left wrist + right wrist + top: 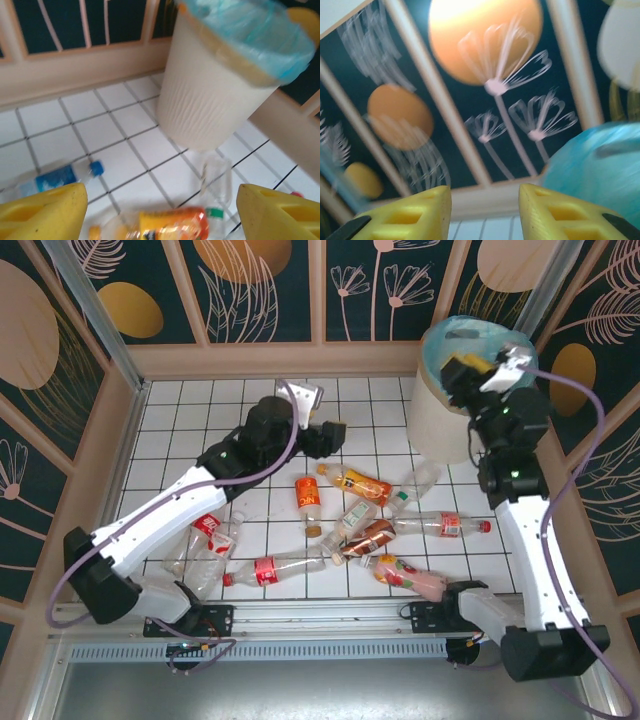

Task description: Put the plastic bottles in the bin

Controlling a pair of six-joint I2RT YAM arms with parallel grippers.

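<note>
Tiled bench: ten-odd plastic bottles lie flat mid-bench, long axes mixed. The long red-labelled one near the front runs left-right, cap to the left. Beyond them is the left gripper, jaws released, empty. One bin stands upright at far right, with the right gripper over its rim, jaws released, empty.

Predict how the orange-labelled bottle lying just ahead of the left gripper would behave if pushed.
Lying sideways on the tiles, the orange-labelled bottle probably rolls. Its smooth plastic may slip in a grip and likely dents when squeezed.
</note>
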